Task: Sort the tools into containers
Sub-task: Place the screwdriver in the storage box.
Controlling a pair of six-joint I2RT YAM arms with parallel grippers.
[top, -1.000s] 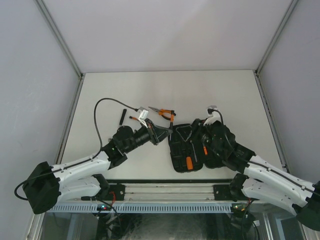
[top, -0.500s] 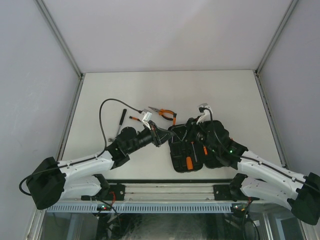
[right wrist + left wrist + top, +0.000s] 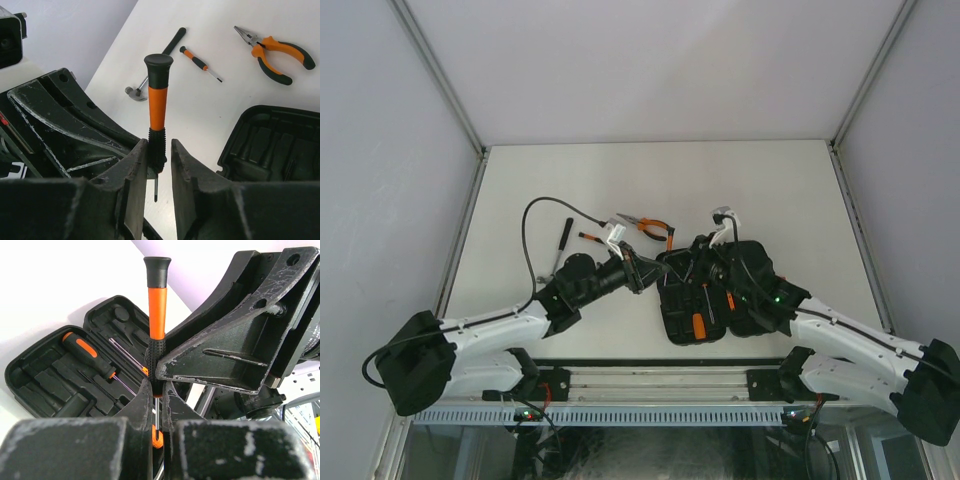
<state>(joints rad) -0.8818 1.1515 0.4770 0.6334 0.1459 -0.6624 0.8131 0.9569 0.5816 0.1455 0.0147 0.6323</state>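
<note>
As the top view looks down, we see the case (image 3: 675, 300) lying open. Left wrist: our left gripper (image 3: 156, 387) pinches a thin screwdriver (image 3: 157, 305) upright just beside the case. Right wrist: our right gripper (image 3: 160, 147) brackets it, a gap showing.

The screwdriver (image 3: 158, 100) is showing a smooth orange plastic handle with a matt black ribbed grip. The case (image 3: 45, 385) is looking like matt black plastic. The right pincer (image 3: 159, 145) is showing scratched black fingers (image 3: 135, 175).
</note>
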